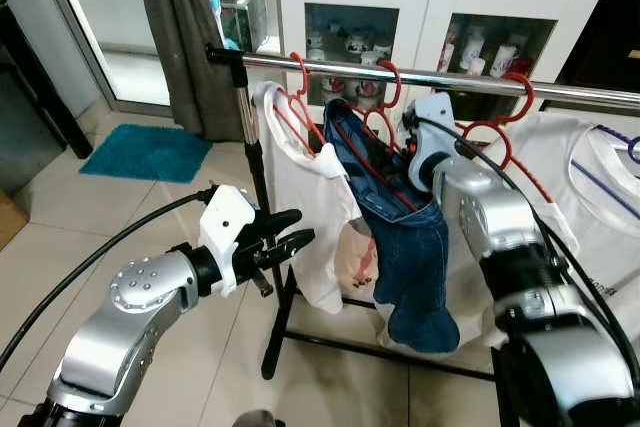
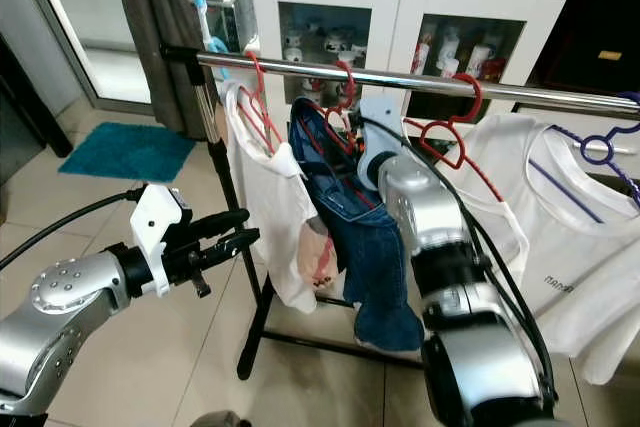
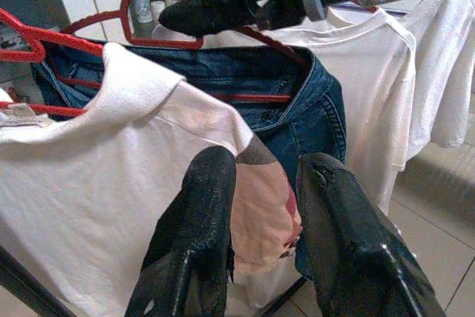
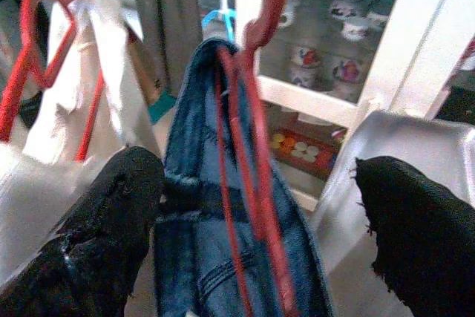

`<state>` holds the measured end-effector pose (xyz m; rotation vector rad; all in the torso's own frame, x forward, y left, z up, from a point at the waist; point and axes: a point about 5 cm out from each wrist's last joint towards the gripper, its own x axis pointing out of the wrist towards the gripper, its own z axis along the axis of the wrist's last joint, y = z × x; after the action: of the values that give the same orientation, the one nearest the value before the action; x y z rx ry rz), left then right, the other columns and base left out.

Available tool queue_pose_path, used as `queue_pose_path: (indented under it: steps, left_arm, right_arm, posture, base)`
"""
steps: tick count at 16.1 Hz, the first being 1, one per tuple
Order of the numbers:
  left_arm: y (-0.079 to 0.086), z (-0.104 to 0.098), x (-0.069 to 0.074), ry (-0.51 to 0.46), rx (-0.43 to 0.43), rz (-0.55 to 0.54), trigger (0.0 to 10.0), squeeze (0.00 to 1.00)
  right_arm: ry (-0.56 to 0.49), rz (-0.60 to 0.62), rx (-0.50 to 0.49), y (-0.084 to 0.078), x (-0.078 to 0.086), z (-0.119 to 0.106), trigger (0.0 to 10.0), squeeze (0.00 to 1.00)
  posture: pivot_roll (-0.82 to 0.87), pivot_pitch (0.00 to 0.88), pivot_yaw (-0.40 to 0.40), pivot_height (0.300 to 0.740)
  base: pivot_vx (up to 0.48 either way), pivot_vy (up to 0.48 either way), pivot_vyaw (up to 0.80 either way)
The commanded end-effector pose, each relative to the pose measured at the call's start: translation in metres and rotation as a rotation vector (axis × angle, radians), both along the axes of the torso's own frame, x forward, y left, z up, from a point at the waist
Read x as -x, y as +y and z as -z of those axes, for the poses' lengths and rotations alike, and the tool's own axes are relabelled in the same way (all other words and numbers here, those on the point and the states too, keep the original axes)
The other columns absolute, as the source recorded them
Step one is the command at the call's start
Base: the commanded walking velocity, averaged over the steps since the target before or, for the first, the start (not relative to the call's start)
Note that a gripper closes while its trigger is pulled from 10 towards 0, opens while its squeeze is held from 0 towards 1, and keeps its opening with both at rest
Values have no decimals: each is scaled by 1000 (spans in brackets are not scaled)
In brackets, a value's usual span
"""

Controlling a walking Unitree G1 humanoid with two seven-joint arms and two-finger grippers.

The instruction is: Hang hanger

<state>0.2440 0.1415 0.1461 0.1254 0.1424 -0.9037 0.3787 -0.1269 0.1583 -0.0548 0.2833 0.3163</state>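
Red hanger (image 1: pixel 385 122) with jeans (image 1: pixel 405 237) hooked on rail (image 1: pixel 560 89). Right gripper (image 4: pixel 256 213) just beside it, fingers spread, holding nothing. Left gripper (image 1: pixel 285 232) near white shirt (image 1: pixel 300 197), fingers apart.

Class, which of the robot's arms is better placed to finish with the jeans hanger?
The right. Its right gripper is open around the red hanger carrying the jeans, up at the rail; the left gripper hovers lower, apart.

**Readable text: one faint print**

The white T-shirt (image 2: pixel 560 247) hanging on the rail past the right gripper (image 4: pixel 260 235), on the side away from the jeans, bears a small dark printed word on its chest, too small to read. Nothing else is legible.
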Motion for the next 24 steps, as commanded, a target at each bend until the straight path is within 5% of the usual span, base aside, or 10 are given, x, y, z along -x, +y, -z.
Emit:
queue_pose_path:
  steps: [1,2,3,4,13,24]
  left_arm:
    - [-1,-4,-1,-13,-2,12,10000,0]
    - [0,-4,-1,-13,-3,12,10000,0]
    - [0,-4,-1,-13,-4,12,10000,0]
    - [0,-5,-2,-13,-4,12,10000,0]
    - [-2,-5,-1,-12,0,21,10000,0]
    - [-2,-4,-3,-16,-4,17,10000,0]
  right_arm:
    - [-18,9,-3,-1,-3,-5,10000,0]
    - [-6,-1,-27,0,-6,-5,8941,0]
    - [9,-13,-48,1,-9,-5,2314,0]
    - [23,-24,-50,1,-11,-5,0,0]
    - [116,-88,-45,8,-14,6,0,0]
    - [103,-99,-53,10,-16,8,0,0]
  posture:
    - [145,0,50,740]
    - [148,0,49,740]
    - [149,0,47,740]
    - [150,0,47,740]
    - [148,0,45,740]
    - [150,0,44,740]
  base:
    - [0,0,0]
    - [0,0,0]
    - [0,0,0]
    - [0,0,0]
    - [0,0,0]
    - [0,0,0]
